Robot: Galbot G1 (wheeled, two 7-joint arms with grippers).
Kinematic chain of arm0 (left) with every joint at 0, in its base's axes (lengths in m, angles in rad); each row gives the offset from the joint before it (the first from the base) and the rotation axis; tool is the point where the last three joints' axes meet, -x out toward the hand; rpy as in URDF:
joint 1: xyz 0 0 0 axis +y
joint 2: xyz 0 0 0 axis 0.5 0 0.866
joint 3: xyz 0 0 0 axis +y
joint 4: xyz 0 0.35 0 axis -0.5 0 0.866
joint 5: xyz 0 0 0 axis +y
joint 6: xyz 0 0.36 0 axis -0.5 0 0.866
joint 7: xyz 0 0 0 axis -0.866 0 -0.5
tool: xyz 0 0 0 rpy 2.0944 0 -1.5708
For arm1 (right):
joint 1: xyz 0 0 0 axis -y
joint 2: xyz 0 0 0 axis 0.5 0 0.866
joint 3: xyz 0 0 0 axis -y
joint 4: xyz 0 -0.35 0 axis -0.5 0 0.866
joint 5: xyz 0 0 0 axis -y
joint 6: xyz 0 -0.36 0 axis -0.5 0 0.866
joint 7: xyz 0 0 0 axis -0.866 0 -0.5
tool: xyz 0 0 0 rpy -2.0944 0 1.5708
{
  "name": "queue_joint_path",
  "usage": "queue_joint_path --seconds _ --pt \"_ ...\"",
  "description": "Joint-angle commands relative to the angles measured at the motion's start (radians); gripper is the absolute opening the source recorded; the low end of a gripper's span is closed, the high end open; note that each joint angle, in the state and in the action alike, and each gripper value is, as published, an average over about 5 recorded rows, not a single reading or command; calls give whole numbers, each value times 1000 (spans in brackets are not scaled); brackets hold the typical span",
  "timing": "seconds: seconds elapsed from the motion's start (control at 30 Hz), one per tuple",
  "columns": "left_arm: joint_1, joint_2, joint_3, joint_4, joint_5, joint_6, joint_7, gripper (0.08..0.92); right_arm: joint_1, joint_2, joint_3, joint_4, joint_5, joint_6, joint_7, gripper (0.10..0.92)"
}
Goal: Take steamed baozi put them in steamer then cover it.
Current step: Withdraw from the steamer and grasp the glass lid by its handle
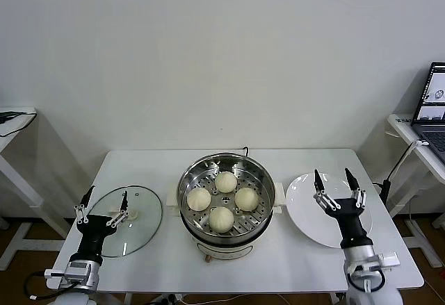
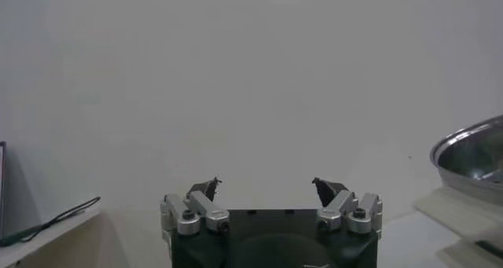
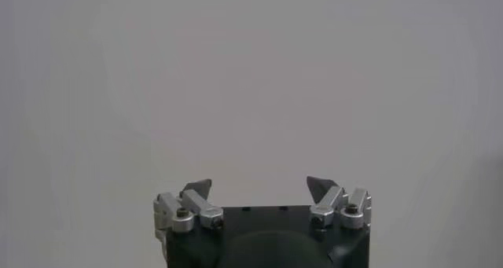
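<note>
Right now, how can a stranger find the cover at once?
Start at the steamer in the table's middle. The cover lies flat beside it on the robot's left, under the left claw. Unlike the white plate opposite, it is clear glass.

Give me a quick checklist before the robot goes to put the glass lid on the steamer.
1. All four pale cream dough buns sit on the perforated tray of the round stainless-steel steamer pot: ok.
2. Flat white plate holds no bun: ok.
3. Round clear glass lid lies flat on the white table, beside the pot on its left: ok.
4. Left gripper open and holding nothing, above the lid: ok.
5. Right gripper open and holding nothing, above the plate, apart from the pot: ok.
6. Lid's whitish handle reachable between the fingers: cannot tell.
</note>
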Motion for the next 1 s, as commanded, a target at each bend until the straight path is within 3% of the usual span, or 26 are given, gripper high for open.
queue_joint_path --seconds 0.03,0.23,0.47,1.0 --pt "14 10 -25 103 444 -176 -71 823 -129 136 31 13 -47 86 50 823" --pt "13 42 -54 267 901 -349 -244 823 -101 142 15 -11 -55 82 49 823" --pt "-17 73 -74 417 1205 -399 -395 823 -78 145 -12 -54 -70 84 42 823" --pt "-179 103 -75 595 1384 -371 -467 823 -63 147 -17 -85 -78 98 35 823"
